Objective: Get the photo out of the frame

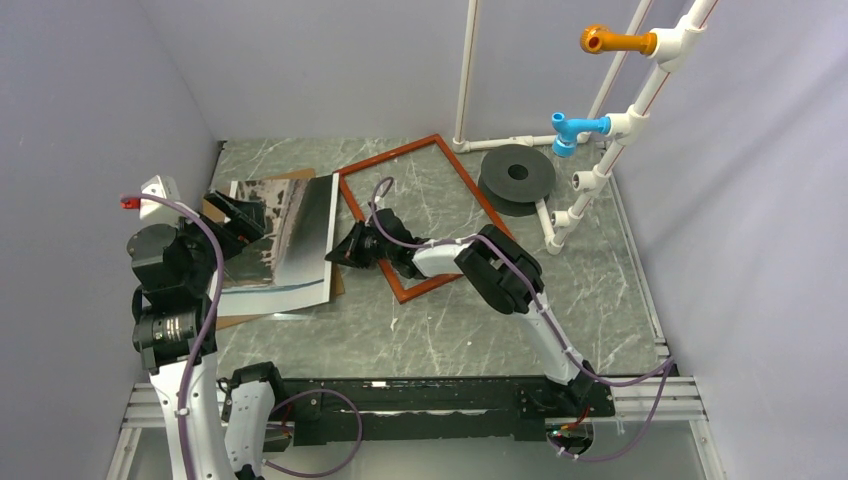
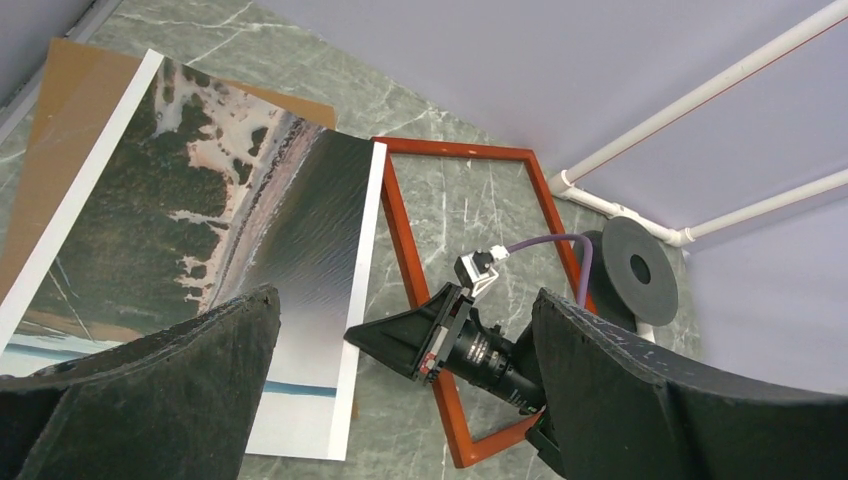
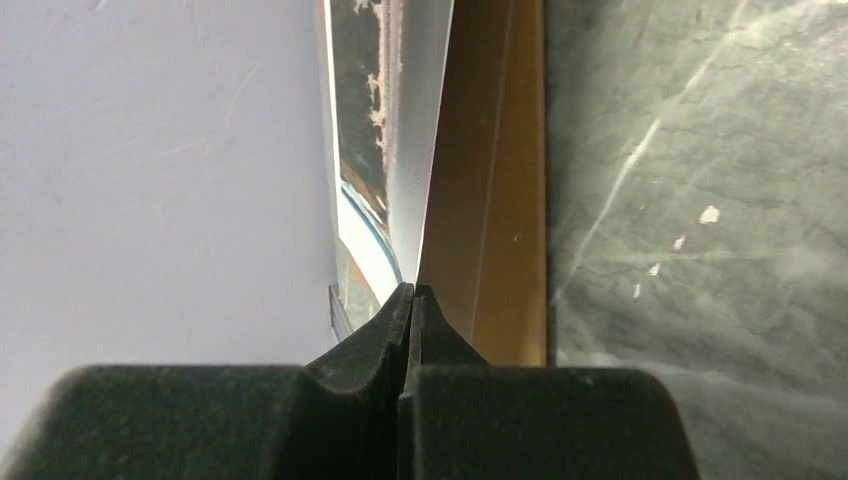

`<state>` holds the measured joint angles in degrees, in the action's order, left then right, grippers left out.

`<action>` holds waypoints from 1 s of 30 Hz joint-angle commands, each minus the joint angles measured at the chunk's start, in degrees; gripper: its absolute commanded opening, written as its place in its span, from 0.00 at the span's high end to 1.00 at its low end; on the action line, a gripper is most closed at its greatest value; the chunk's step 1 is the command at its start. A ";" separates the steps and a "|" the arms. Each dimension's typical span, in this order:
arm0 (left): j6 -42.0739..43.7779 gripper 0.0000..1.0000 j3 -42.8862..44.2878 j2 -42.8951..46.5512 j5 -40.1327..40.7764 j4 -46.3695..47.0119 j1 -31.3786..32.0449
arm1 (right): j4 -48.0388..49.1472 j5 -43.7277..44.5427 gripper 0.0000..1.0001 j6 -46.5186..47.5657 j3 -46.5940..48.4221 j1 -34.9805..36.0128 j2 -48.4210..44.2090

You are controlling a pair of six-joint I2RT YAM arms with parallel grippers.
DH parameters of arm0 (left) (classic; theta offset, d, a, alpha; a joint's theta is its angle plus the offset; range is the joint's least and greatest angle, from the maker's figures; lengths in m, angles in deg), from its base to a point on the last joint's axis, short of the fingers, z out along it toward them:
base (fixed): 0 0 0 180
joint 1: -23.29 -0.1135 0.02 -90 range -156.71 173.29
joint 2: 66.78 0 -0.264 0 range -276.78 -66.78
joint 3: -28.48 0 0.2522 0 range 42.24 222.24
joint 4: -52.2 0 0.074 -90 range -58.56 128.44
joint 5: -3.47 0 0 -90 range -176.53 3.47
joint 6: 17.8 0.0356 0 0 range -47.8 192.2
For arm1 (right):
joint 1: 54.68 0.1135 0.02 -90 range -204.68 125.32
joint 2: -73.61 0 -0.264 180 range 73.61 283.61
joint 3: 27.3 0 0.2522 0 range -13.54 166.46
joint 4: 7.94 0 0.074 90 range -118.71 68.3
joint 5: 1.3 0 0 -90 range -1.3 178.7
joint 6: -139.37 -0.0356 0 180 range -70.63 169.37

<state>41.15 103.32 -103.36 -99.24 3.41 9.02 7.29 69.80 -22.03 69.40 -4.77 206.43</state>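
Note:
The photo [image 1: 285, 240] lies at the left on the brown backing panel [image 1: 298, 176], outside the frame, and its right side curls upward. The reddish-brown frame [image 1: 395, 153] sits empty on the table, and marble shows through it. My right gripper [image 1: 335, 256] reaches across the frame's lower rail. It is shut on the photo's right edge [image 3: 400, 200], which it holds just above the backing panel [image 3: 500, 200]. My left gripper [image 2: 405, 300] hangs open over the photo's [image 2: 200, 230] left part, with nothing between its fingers. Beyond them lies the frame [image 2: 405, 250].
A black disc [image 1: 517, 175] lies at the back right beside a white pipe stand [image 1: 590, 180] that carries a blue peg [image 1: 570, 128] and an orange peg [image 1: 610, 40]. Grey walls enclose the marble table [image 1: 450, 320]. A metal rail [image 1: 650, 400] runs along the near edge.

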 commanded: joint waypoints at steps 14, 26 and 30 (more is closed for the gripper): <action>0.41 0.01 -1.68 0.06 -1.31 2.32 0.10 | -0.43 3.33 1.00 -0.37 1.95 2.16 0.42; 0.80 0.01 -1.99 -0.50 -1.51 2.37 0.11 | -3.10 5.50 0.92 -0.39 3.22 3.02 1.06; 1.55 0.01 -2.36 -1.05 -1.53 2.06 0.11 | -4.96 4.23 0.83 1.51 4.97 3.42 1.08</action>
<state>41.35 101.49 -103.60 -99.76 3.67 9.05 3.42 73.87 -22.18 70.66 -2.03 206.95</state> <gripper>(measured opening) 0.991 0.151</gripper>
